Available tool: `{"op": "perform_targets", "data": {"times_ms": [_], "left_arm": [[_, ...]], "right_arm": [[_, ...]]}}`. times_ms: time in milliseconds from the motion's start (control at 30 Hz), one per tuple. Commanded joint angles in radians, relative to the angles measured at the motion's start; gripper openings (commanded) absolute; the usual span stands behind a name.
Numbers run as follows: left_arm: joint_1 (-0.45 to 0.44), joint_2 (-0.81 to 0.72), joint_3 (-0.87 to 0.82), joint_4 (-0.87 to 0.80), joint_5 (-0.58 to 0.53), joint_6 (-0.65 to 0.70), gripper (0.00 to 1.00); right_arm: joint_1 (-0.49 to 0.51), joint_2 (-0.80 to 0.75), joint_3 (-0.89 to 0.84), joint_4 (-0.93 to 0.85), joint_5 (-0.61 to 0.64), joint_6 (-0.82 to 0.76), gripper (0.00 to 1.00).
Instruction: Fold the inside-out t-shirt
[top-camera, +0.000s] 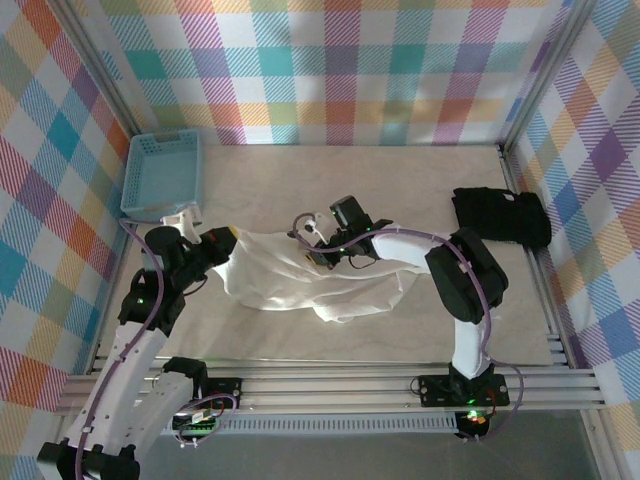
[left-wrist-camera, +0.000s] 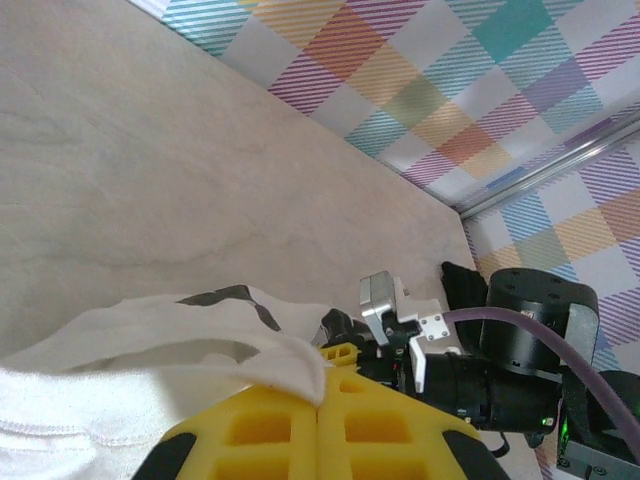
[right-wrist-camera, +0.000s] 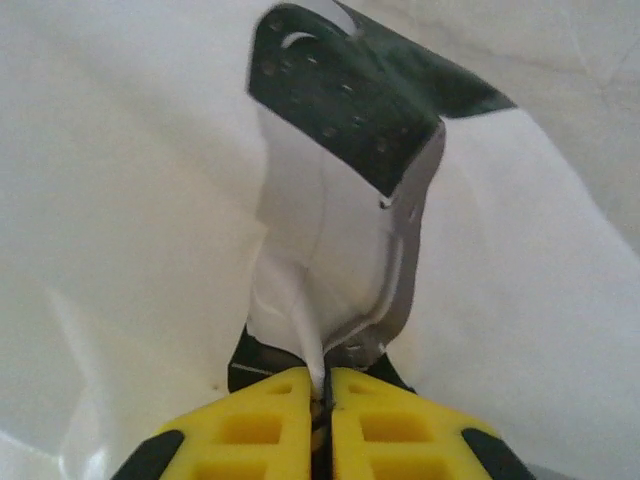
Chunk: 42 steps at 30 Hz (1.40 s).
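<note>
- L gripper (left-wrist-camera: 320, 405): jaws together, pinching t-shirt (left-wrist-camera: 90, 410) edge at its tips.
- R gripper (right-wrist-camera: 322, 385): clamped on a shirt fold.
- Step, prob.: gripping crumpled shirt btwn both hands; next L lets go + takes a new grip.
- Dark patch (right-wrist-camera: 350, 100) beyond R tips: can't ID; sleeves/collar lost in folds.

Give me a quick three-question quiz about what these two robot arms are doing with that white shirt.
1. True or false: the left claw and the right claw are both shut on the white t-shirt.
2. What lies by the table's right edge? A) a red cup B) the black folded garment C) a green towel
3. What colour are the claws' fingertips?
Key: 1 true; 2 B; 3 yellow.
</note>
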Motion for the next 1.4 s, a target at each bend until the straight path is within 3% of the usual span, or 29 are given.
{"op": "perform_targets", "data": {"times_ms": [0,367,567,633,800,933,1133,1267,1367], "left_arm": [[0.012,0.002,0.037,-0.009,-0.023,0.01,0.0],[0.011,0.047,0.035,-0.044,-0.079,0.001,0.0],[-0.015,0.19,0.019,-0.001,-0.1,0.023,0.02],[-0.028,0.251,0.012,0.018,-0.114,0.029,0.08],[-0.073,0.402,0.031,-0.016,-0.236,0.106,0.35],[-0.209,0.336,-0.018,0.032,-0.36,0.26,0.55],[-0.371,0.21,-0.151,0.247,-0.29,0.434,0.63],[-0.42,0.29,-0.13,0.253,-0.196,0.522,0.68],[-0.442,0.376,-0.102,0.248,-0.193,0.544,0.72]], "right_arm": [[-0.013,-0.086,0.01,-0.003,-0.022,-0.004,0.0],[-0.133,-0.437,-0.064,-0.109,-0.222,0.047,0.0],[-0.175,-0.467,-0.025,-0.181,-0.361,0.129,0.0],[-0.175,-0.445,-0.016,-0.184,-0.378,0.154,0.0],[-0.181,-0.341,0.038,-0.2,-0.385,0.256,0.0],[-0.186,-0.26,0.092,-0.22,-0.407,0.314,0.0],[-0.2,-0.212,0.129,-0.227,-0.421,0.347,0.0],[-0.205,-0.201,0.146,-0.236,-0.423,0.351,0.0],[-0.208,-0.201,0.15,-0.237,-0.421,0.352,0.0]]}}
